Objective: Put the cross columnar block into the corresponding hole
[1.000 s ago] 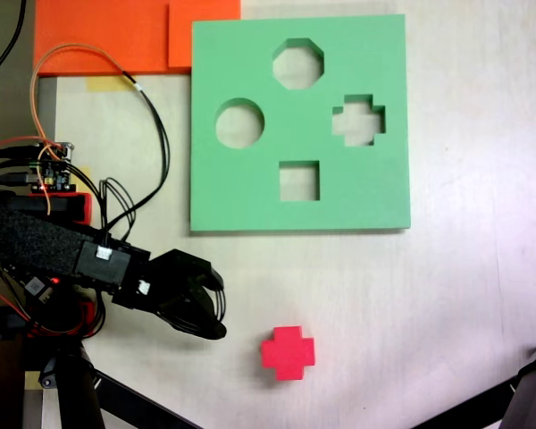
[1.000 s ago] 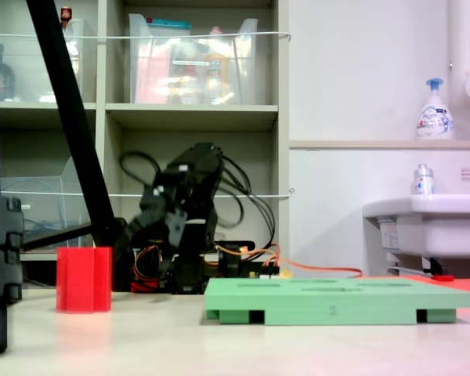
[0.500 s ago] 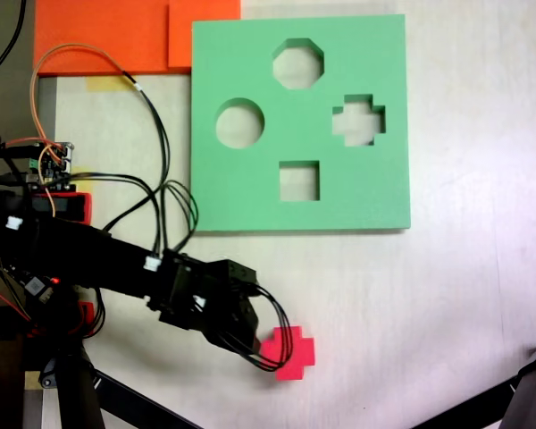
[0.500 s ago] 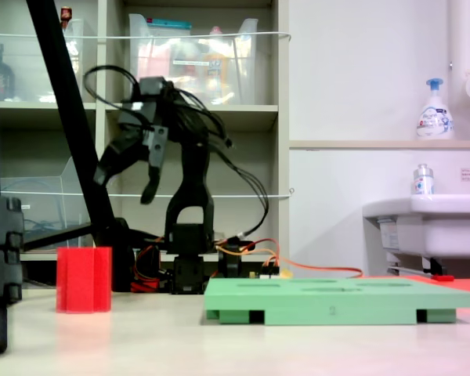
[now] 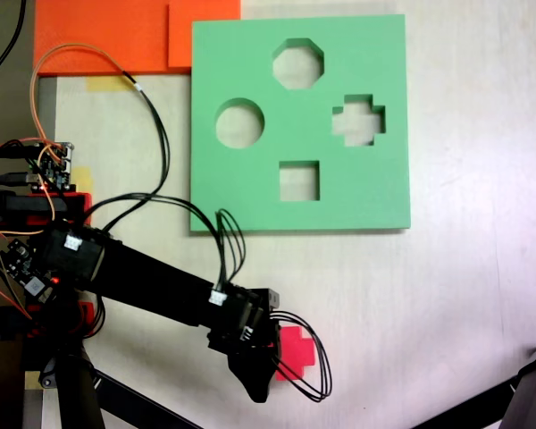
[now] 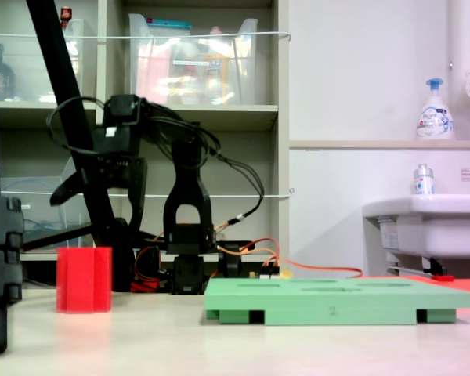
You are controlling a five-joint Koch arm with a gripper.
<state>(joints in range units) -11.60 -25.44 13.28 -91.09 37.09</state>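
Shelving and a washbasin stood behind the pale desk (image 5: 464,295). We were at the reach-and-grasp step: the cross columnar block (image 5: 297,351) stood upright, well apart from the corresponding hole (image 5: 358,120) in the green board (image 5: 250,192). Our arm stretched out high, and the claw (image 6: 100,200) hung spread above the block; we could not tell from overhead whether it touched. Next it should descend and pinch.

A pale tabletop (image 6: 243,345) stretches before open beige shelving (image 6: 196,117) holding clear plastic bins (image 6: 192,59), directly behind the pincer in the second exterior view. Well off toward the second exterior view's right, a white wall (image 6: 360,70) backs a white sink (image 6: 427,223), with a pump soap bottle (image 6: 435,110) on the ledge above.
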